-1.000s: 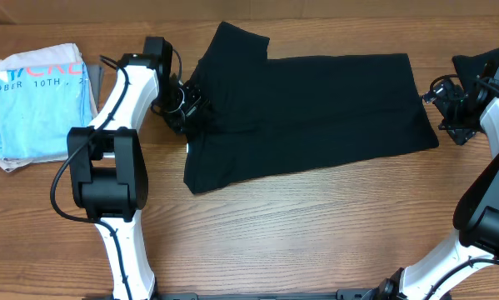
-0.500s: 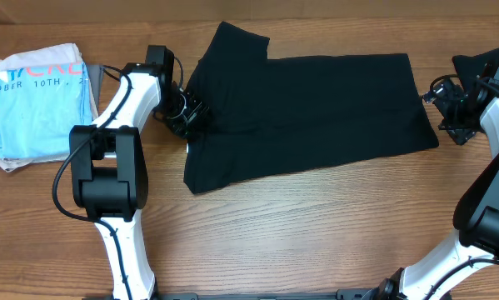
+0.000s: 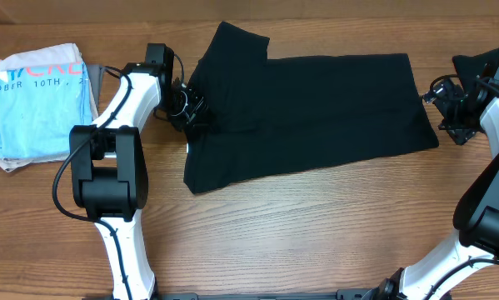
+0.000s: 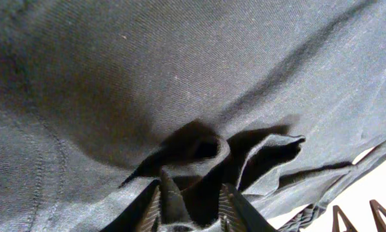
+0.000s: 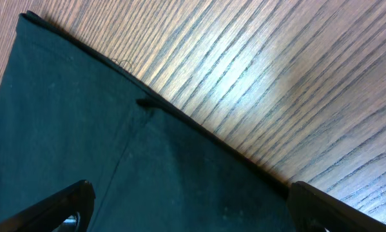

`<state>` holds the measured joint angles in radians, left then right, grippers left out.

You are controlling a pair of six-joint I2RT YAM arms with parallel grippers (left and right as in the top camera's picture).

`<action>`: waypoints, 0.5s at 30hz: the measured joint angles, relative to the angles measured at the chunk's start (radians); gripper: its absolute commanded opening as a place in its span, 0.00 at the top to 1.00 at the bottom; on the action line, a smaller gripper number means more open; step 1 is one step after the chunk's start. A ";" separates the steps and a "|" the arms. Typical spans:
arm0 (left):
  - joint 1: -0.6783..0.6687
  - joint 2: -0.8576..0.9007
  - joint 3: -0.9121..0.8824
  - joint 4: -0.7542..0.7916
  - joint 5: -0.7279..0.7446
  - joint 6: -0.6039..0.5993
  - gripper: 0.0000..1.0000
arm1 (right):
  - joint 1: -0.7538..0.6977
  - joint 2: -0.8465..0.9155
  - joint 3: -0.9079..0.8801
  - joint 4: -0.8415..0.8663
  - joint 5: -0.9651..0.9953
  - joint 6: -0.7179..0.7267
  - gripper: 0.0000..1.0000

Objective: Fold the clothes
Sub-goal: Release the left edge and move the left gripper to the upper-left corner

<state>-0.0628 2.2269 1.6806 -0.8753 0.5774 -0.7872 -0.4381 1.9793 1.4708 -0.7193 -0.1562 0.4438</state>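
1. At 9 o'clock on the brown wooden tabletop [image 3: 316, 242], a folded light-blue T-shirt [image 3: 37, 100] with printed lettering lay apart from the work.
2. The left hand [image 3: 191, 108] sat at the 9 o'clock edge of a large, plain, soft-fabric black T-shirt [image 3: 316, 108]. The shirt lay spread flat across the middle, toward 12 o'clock, with one sleeve pointing to 11.
3. Only the left wrist view showed the grip forming. There the left hand [image 4: 193, 196] stood narrow, with a puckered fold of the black T-shirt [image 4: 180, 77] between its closing fingers [image 4: 162, 200]. Overhead, the hand's own body hid this.
4. The cloth looked light, limp and not slippery. It would likely sag and drag when lifted, so a hem or corner, gathered through both layers, seemed the best hold.
5. The right hand [image 3: 443, 112] hung at the shirt's 3 o'clock edge. The right wrist view showed the hand [image 5: 189, 200] spread wide and empty above the stitched hem [image 5: 199, 132], a detail too small to see overhead.
6. At 2 o'clock, a second black garment [image 3: 482, 65] lay bunched.
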 measured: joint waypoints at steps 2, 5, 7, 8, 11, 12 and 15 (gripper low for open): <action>0.000 0.000 0.000 0.001 0.003 0.000 0.77 | 0.000 0.000 0.000 0.000 0.000 0.000 0.00; 0.000 0.000 0.000 0.018 0.008 0.000 0.79 | 0.000 0.000 0.000 0.000 0.000 0.000 0.00; 0.000 0.000 -0.001 0.041 0.010 0.000 0.80 | 0.000 0.000 0.000 0.000 0.000 0.000 0.00; 0.000 0.000 -0.001 0.053 0.010 0.000 0.80 | 0.000 0.000 0.000 0.000 0.000 0.000 0.00; 0.000 0.000 -0.001 0.087 -0.006 -0.002 0.81 | 0.000 0.000 0.000 0.000 0.000 0.000 0.00; 0.000 0.000 -0.001 0.091 -0.016 -0.005 0.81 | 0.000 0.000 0.000 0.000 0.000 0.000 0.00; 0.000 0.000 -0.001 0.102 -0.060 -0.024 0.76 | 0.000 0.000 0.000 0.000 0.000 0.000 0.00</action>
<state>-0.0628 2.2269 1.6798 -0.7734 0.5179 -0.8112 -0.4381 1.9793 1.4708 -0.7197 -0.1558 0.4438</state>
